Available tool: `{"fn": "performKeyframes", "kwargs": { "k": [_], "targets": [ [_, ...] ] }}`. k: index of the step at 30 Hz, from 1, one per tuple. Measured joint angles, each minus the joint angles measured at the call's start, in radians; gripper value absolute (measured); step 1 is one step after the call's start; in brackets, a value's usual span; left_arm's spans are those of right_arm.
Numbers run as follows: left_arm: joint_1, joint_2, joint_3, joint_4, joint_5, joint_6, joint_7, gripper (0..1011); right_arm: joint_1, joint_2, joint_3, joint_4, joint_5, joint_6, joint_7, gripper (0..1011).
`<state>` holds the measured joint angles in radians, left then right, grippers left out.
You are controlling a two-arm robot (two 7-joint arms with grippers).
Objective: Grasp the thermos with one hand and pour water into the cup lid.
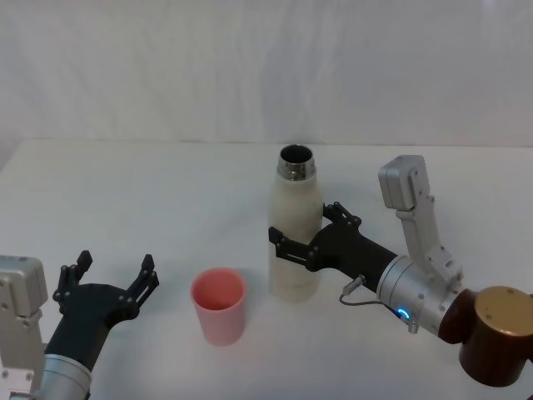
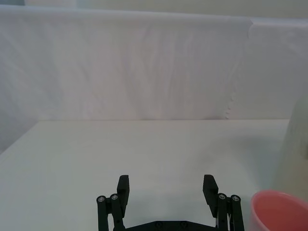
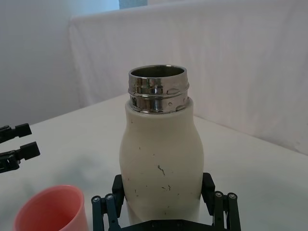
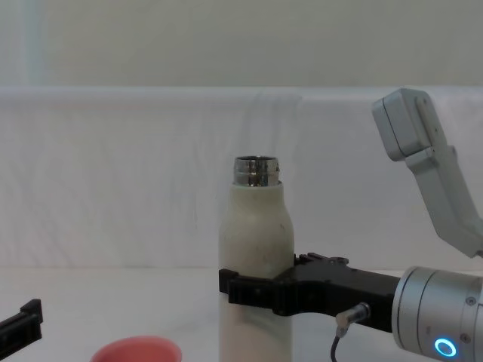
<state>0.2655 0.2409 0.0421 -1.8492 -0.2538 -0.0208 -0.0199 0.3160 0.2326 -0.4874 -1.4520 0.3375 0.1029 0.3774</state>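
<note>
We see the thermos (image 1: 295, 233) standing upright on the white counter (image 1: 166, 192), near the middle of it, with its shiny steel neck uncapped and open at the top. Our right pincer (image 1: 298, 236) reaches in from the right and has its two black fingers set on either side of the bottle's lower body, wide open around the cream wall; in the right wrist view the thermos (image 3: 161, 154) sits squarely between the finger pads (image 3: 118, 185), and in the chest view the pincer (image 4: 253, 290) wraps the bottle (image 4: 255, 249) at about a third of its height. The base of the thermos looks to be resting on the counter, though we cannot tell for certain from these angles.

The cup lid (image 1: 219, 304) stands upright just beside the thermos, on its left and a little nearer to us, mouth up, apart from the bottle. We cannot tell whether anything is inside it. Its pink rim also shows in the chest view (image 4: 136, 351) and in both wrist views (image 3: 50, 209) (image 2: 279, 211).

Our left pincer (image 1: 112, 275) hovers low over the counter to the left of the cup lid, its fingers spread wide apart and holding nothing, well clear of the cup.

Behind the counter hangs a white cloth backdrop (image 1: 250, 67).
</note>
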Motion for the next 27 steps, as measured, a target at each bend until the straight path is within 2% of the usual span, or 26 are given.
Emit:
{"fn": "performKeyframes", "kwargs": {
  "k": [22,27],
  "targets": [
    [0.0,0.0,0.0,0.0,0.0,0.0,0.0,1001,0.013,-0.018,0.001,0.027,0.005,-0.013,0.005,1001],
    [0.0,0.0,0.0,0.0,0.0,0.0,0.0,1001,0.013,-0.018,0.001,0.026,0.005,-0.013,0.005,960]
  ]
}}
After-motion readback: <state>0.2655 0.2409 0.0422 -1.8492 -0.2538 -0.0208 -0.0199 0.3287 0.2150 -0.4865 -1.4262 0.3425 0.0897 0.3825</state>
